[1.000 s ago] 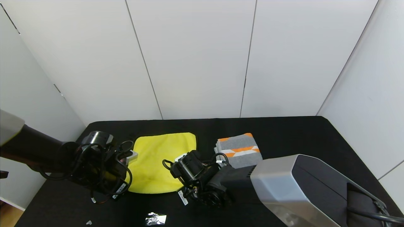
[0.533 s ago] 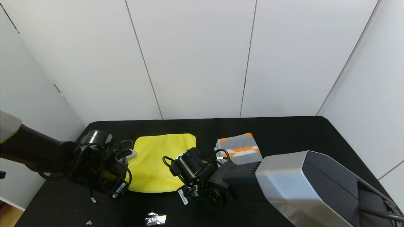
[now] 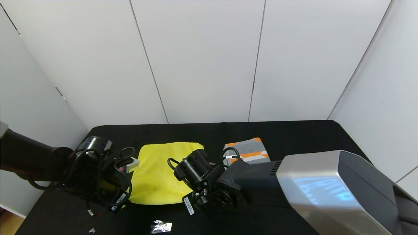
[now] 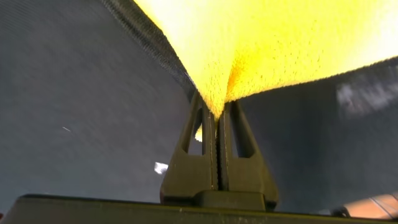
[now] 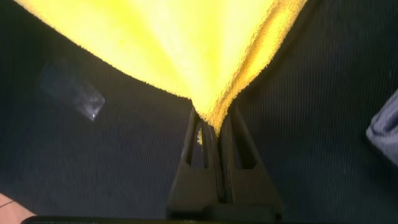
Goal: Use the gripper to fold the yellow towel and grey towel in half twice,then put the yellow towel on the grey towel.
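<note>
White wall panels stand behind a black table (image 3: 294, 137) where both arms are at work. Between the two grippers lies the yellow towel (image 3: 161, 173), spread with its near edge lifted a little at each near corner. The left gripper (image 4: 217, 118) has its fingers pressed together on the towel's near left corner, the cloth rising from it in a peak above the dark tabletop. The right gripper (image 5: 214, 127) pinches the near right corner the same way, fingers closed with yellow pile bunched between them. Just beyond the right gripper's wrist, on its far right side, the grey towel (image 3: 248, 150) sits folded into a small stack, its orange and white bands facing up, apart from the yellow towel. Nearer the robot than both grippers, a crumpled scrap of foil (image 3: 161, 226) lies on the table.
</note>
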